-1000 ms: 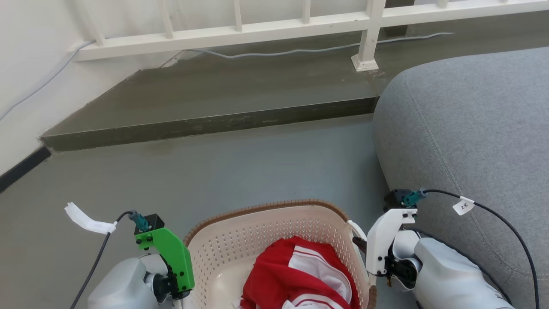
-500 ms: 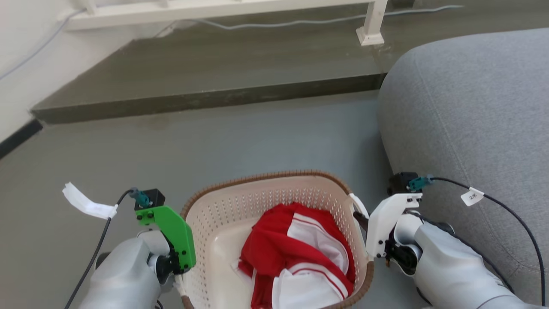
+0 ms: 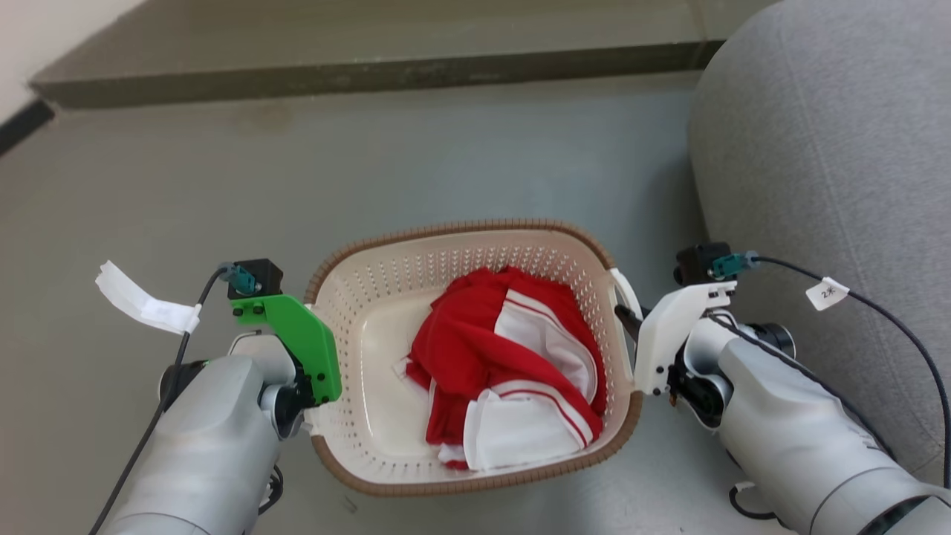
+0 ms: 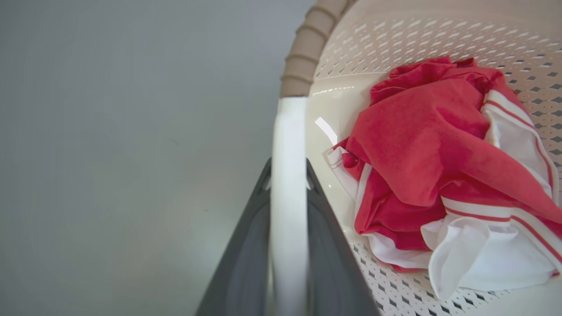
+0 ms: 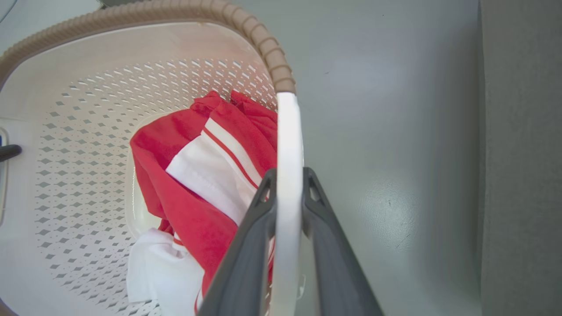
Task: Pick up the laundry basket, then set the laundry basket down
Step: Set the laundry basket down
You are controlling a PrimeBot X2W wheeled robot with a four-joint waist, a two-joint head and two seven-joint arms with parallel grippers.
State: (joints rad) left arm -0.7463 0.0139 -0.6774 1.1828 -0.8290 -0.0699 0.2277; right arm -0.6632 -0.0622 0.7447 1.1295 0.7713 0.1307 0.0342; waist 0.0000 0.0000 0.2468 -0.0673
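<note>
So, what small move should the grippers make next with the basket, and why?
Probably lower the basket straight down, evenly. Left gripper and right gripper are each shut on a handle, and I cannot tell whether it touches the floor.

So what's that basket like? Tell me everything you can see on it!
The laundry basket is a cream-white plastic tub with rounded corners, its walls dotted with little holes, with a brown woven-look rim round the top. It is upright and open, between the two arms, over the grey floor. A crumpled red and white garment lies inside. The left gripper is shut on its white left handle, the right gripper on its right handle.
</note>
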